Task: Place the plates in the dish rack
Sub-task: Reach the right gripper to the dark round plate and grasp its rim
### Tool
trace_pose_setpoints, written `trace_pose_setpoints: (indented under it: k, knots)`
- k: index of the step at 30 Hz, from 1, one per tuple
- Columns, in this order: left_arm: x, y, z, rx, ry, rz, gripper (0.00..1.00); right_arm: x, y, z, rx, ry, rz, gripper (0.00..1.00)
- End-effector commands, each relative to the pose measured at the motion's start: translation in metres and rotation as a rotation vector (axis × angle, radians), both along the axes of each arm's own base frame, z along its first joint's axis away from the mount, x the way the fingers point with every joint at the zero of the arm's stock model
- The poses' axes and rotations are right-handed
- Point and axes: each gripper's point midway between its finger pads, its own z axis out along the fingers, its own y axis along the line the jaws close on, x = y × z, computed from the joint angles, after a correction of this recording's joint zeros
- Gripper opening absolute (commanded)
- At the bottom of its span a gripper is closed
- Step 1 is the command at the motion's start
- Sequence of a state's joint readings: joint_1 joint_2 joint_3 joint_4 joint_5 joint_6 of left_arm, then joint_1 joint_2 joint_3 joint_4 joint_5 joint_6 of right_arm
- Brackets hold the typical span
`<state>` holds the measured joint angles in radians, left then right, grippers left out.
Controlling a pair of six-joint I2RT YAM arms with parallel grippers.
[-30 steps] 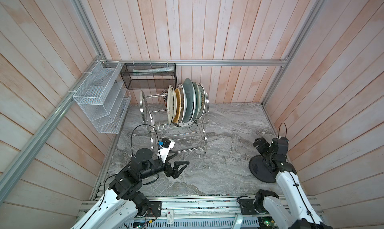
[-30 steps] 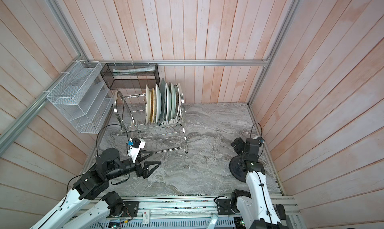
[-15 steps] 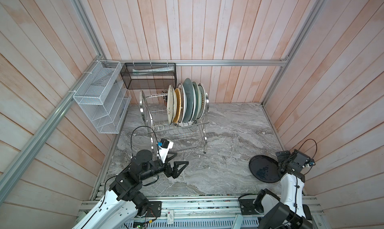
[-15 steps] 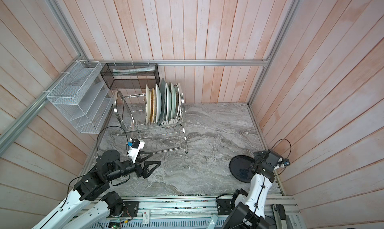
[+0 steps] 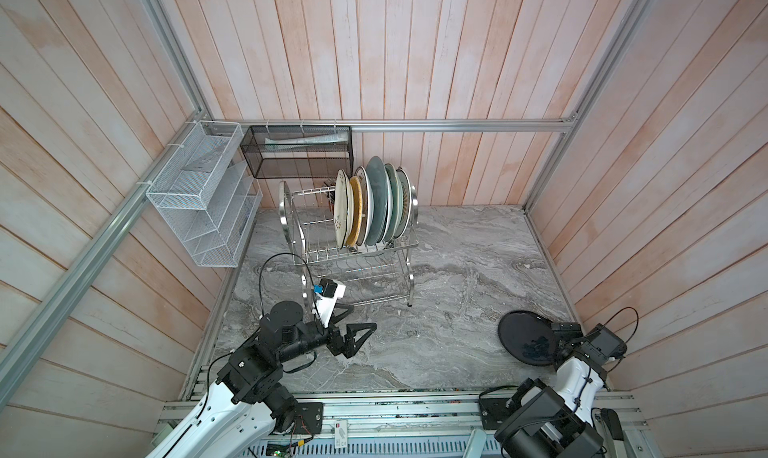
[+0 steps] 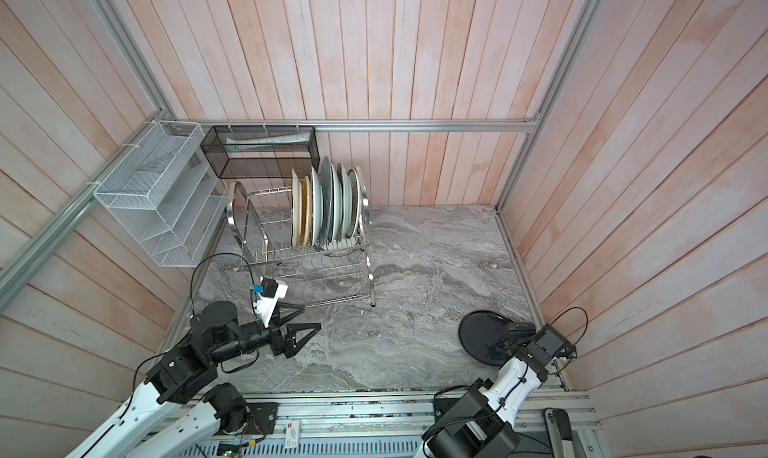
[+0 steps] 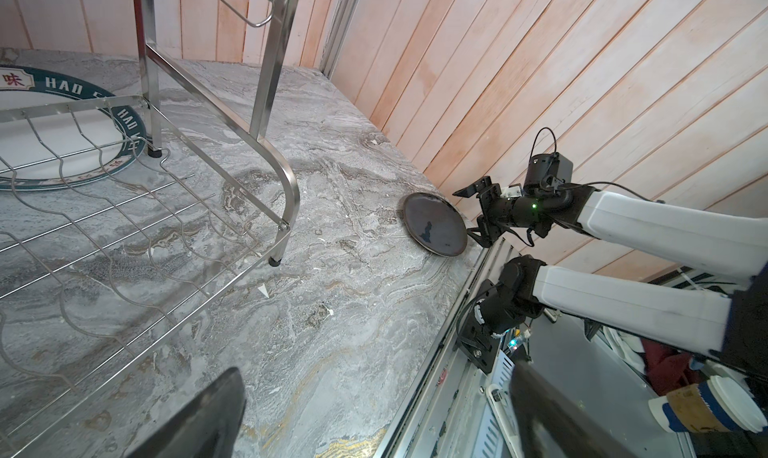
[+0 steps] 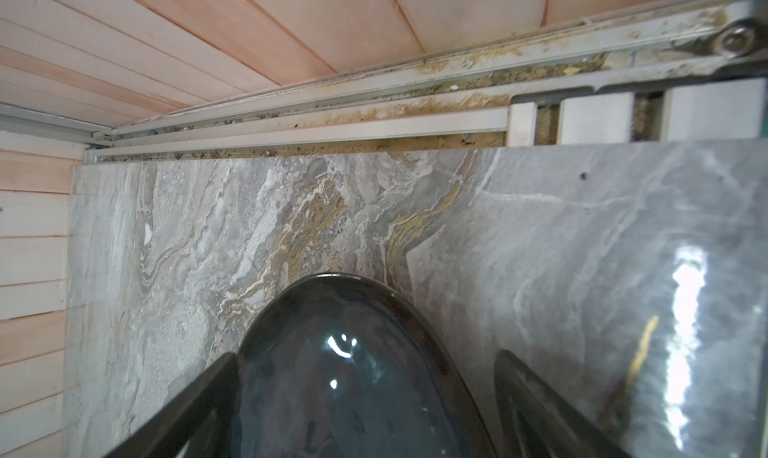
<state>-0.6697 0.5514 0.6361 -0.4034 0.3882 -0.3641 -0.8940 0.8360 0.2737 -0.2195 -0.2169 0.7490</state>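
**Front edge, left.** The left end effector is held well above the grey marble-patterned bench. Its jaws are spread wide and hold nothing. It sits just ahead of the rack's front legs.

**Front right corner.** One round, glossy black plate lies flat on the bench, close to the right edge. The right end effector is at the plate's rim on the corner side, jaws spread. The left wrist view shows one finger above the rim and one down near the bench. In the right wrist view the plate runs between the two fingers. No pinch is made and the plate is not lifted.

**Rear left of the bench.** The shiny stainless-steel two-tier wire dish rack stands here. Its upper tier carries a row of upright plates bunched at the right end. There are about six, among them a cream one, a yellow woven disc, a blue-grey one and a pale green one. The slots toward the left end are unfilled. Through the lower tier's wires, the left wrist view shows a white plate with a dark green lettered rim lying flat. I cannot tell whether it rests on the bench or on the wires.

**Walls beyond.** A white mesh tiered organiser and a black mesh basket show no plates.

**Assessment.** Loading is well advanced. The black plate is outstanding, and the flat white plate may also need standing up. The step in hand appears to be taking the black plate by its rim.
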Motion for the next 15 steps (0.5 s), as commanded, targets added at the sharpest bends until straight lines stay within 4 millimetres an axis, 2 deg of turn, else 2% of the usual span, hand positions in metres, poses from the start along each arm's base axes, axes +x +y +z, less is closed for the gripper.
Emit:
trace_pose_setpoints:
  k: [1, 9, 15]
  knots:
    - [-0.001, -0.001, -0.001, -0.008, -0.007, -0.004, 1.0, 0.012, 0.013, 0.0, 0.027, -0.065, 0.09, 0.96]
    - [0.001, 0.0, -0.003, 0.001, -0.003, 0.009, 1.0, 0.033, 0.055, 0.0, 0.095, -0.182, 0.292, 0.9]
    - [0.003, 0.002, -0.002, 0.002, -0.011, 0.021, 1.0, 0.057, 0.109, -0.001, 0.112, -0.208, 0.518, 0.89]
